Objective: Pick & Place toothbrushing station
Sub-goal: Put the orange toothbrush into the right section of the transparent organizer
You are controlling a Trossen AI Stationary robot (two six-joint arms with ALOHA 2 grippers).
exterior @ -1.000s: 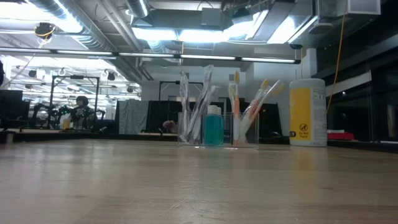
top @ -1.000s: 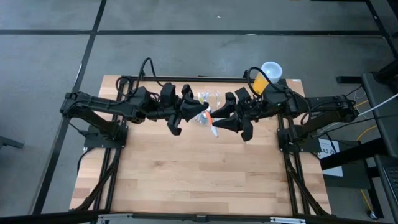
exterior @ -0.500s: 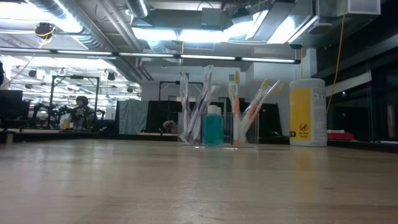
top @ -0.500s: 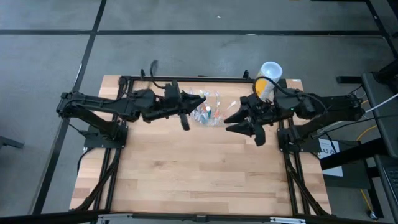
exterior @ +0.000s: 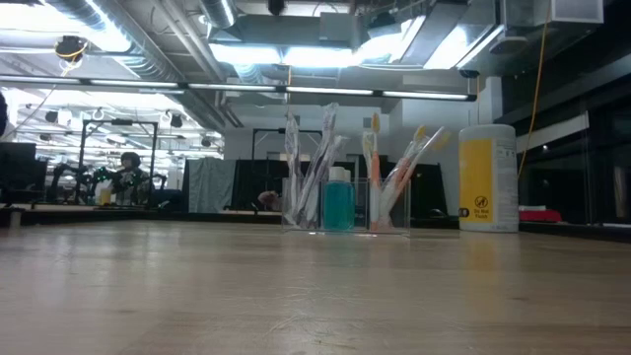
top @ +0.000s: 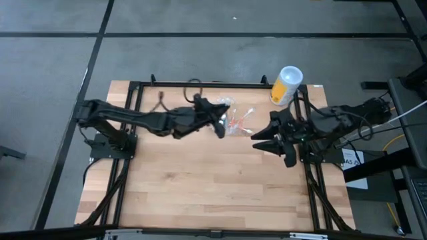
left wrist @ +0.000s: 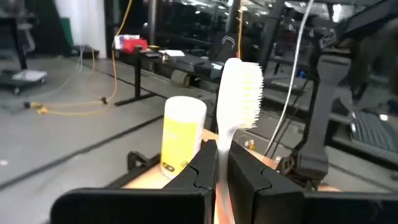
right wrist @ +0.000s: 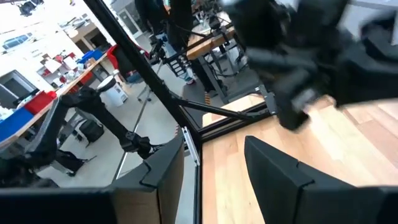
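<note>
The toothbrushing station (exterior: 345, 202), a clear holder with several toothbrushes and a teal bottle (exterior: 338, 200), stands on its base near the table's far edge (top: 237, 120). My left gripper (top: 219, 128) is just left of it, above the table, shut on a white-headed toothbrush (left wrist: 241, 90). My right gripper (top: 263, 141) hangs open to the station's right, nearer the table's right edge, with nothing between its fingers (right wrist: 211, 155). Neither gripper shows in the low view. My left gripper pinches the toothbrush's handle (left wrist: 222, 163) between its two fingers, below the bristle head. The brush runs along the fingers, and its white head (left wrist: 242, 87) sticks out past their tips. It is lifted clear of the table.
A yellow canister with a white lid (top: 285, 85) stands at the far right corner, right of the station (exterior: 488, 177) (left wrist: 182, 134). Black frame rails run along the table's far edge (top: 200, 83). Bare wood spreads over the near half (top: 213, 187).
My two grippers, close together over the table's middle a second ago, have parted. My right gripper has drawn back toward the table's right edge. My left gripper has turned about and gone right toward the station. The station has kept still.
</note>
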